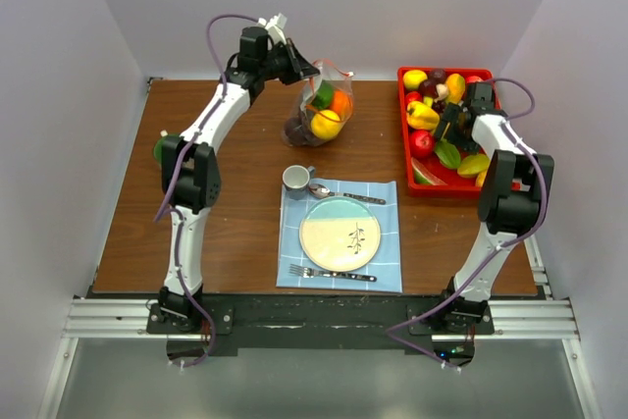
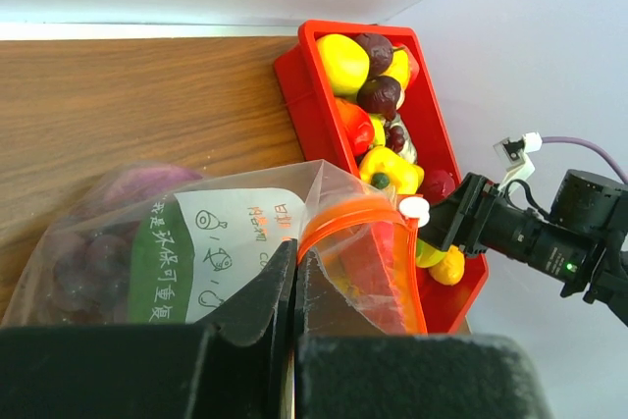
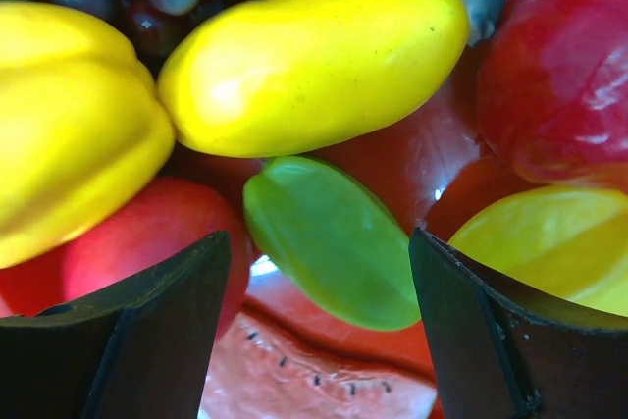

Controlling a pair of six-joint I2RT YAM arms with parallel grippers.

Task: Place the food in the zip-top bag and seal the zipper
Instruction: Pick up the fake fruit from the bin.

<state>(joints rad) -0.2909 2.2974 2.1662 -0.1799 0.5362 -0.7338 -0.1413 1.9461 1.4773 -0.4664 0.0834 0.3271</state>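
The clear zip-top bag (image 1: 324, 107) stands at the back middle of the table with purple, yellow, orange and green food inside. My left gripper (image 2: 293, 267) is shut on the bag's top edge, right beside the orange zipper (image 2: 353, 213), and the mouth gapes open. My right gripper (image 3: 319, 242) hangs open low over the red tray (image 1: 401, 144), which is heaped with food. A green piece (image 3: 334, 237) lies between its fingers, touching neither. Around it lie a long yellow fruit (image 3: 314, 61), a yellow pepper (image 3: 69, 134), a red fruit (image 3: 569, 66) and a watermelon slice (image 3: 314, 380).
On a blue placemat (image 1: 388, 272) at the front middle sit a plate (image 1: 340, 235), a cup (image 1: 296, 179), a spoon (image 1: 339, 192) and a fork (image 1: 329, 273). A small green object (image 1: 159, 147) lies by the left arm. Walls close in the table on three sides.
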